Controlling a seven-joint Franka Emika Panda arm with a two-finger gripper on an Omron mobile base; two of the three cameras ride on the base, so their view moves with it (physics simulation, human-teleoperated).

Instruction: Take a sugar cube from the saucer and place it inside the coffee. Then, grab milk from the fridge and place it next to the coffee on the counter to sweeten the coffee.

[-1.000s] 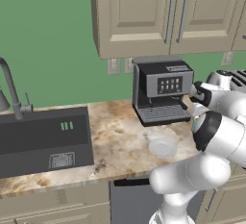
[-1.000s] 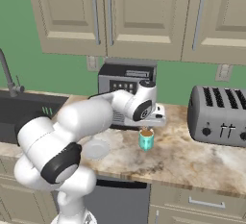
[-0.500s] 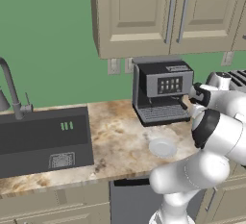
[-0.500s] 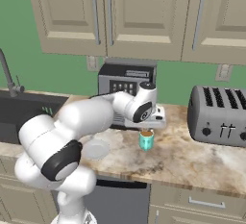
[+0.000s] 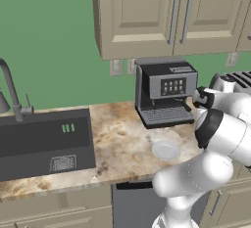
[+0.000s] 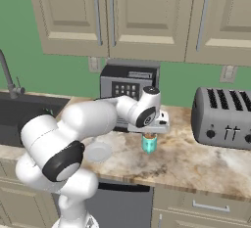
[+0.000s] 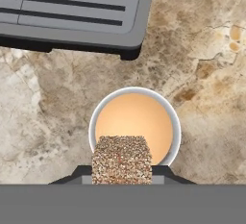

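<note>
Step in hand: sugar drop, first half of the task. Gripper (image 6: 149, 135) is clamped on the sugar cube (image 7: 122, 159), hanging directly over the coffee (image 6: 149, 144). In the hand view the cube sits at 6 o'clock over the mug's (image 7: 135, 127) mouth, overlapping the near rim, brown liquid visible past it toward 12. Espresso machine's drip tray (image 7: 72, 7) is at 11 o'clock from the mug, apart from it. Saucer (image 5: 165, 150) looks empty, on the counter (image 5: 120, 144) in front of the machine; in the right base view it lies at 9 o'clock from the mug.

Next move, my read: nudge the cube toward mug centre, since it sits close to the near rim, then part the jaws. Milk from the fridge not started.
</note>
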